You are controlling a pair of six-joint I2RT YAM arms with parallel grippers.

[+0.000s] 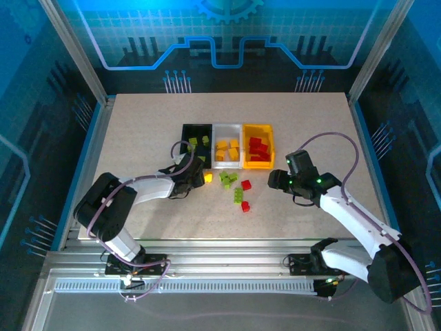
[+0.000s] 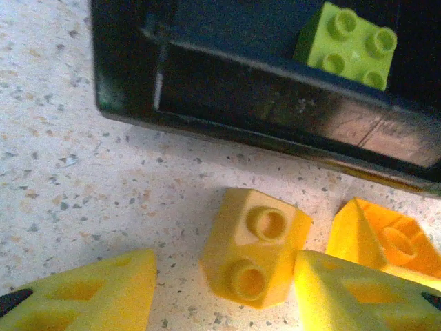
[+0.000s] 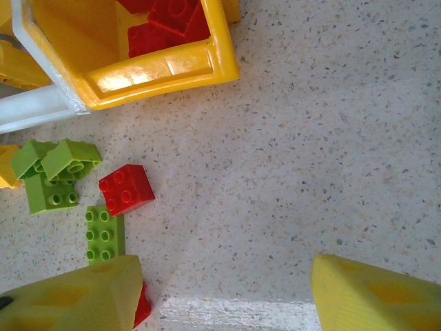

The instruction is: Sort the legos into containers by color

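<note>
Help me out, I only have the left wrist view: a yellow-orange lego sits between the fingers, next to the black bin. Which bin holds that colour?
Observer: The white bin, right beside the black bin, holds the yellow-orange legos.
Operator: And the right arm?
Observer: The right gripper is open above the table, holding nothing, just in front of the yellow bin.
Operator: What else lies loose?
Observer: Two red legos and several lime green legos, on the table in front of the bins.
</note>
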